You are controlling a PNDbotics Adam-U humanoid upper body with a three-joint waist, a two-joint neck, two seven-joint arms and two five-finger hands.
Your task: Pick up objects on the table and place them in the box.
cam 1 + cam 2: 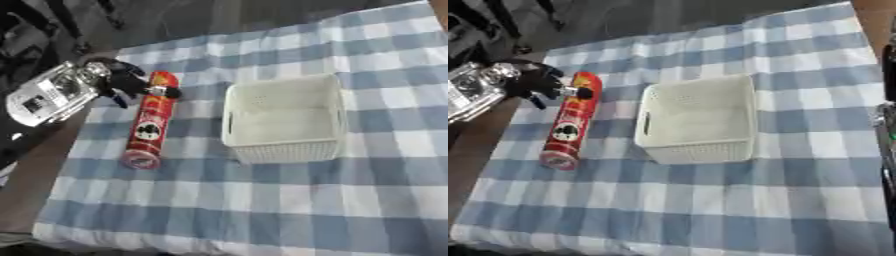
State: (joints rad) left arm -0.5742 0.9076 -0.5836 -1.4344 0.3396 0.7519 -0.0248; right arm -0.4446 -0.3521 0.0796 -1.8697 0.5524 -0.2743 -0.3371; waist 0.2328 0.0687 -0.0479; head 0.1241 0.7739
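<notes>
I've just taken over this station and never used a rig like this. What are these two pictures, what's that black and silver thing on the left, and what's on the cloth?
Both pictures come from the two eyes of one camera in the robot's head, looking down at the table, so they nearly match. The black and silver thing is the robot's left arm; its left robot hand reaches over the far end of a red tube-shaped can lying on the blue checked cloth. Whether it has gripped the can I cannot tell. Right of the can stands a white basket, the box, with nothing visible inside. The right robot hand is not in view.
</notes>
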